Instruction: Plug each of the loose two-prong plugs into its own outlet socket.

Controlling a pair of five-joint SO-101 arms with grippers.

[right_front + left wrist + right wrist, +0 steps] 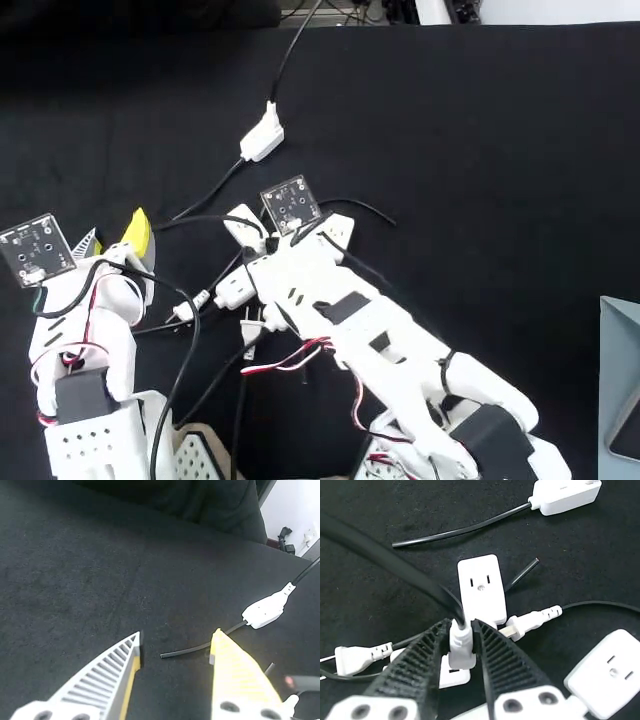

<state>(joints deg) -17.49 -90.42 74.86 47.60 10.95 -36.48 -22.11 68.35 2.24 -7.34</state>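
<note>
- Black cloth covers the table [480,150]; at its 9 o'clock side the left pincer [177,637] hangs partly open, holding nothing.
- Near the centre, the right pincer [461,626] is clamped tight on a white plug [461,652] with a thick cord.
- A white socket [481,587] lies just beside that plug, and a second plug [530,622] lies loose next to it.

Table [500,150], covered in black cloth. Lying on it: one white connector block [262,138] with black cords, toward the far side; one white outlet socket [481,587], face up; a second outlet socket [615,672], face up, apart from the first. Also one white two-prong plug [530,621] just beside the first socket, and another white plug [357,657] on a black cord.
</note>
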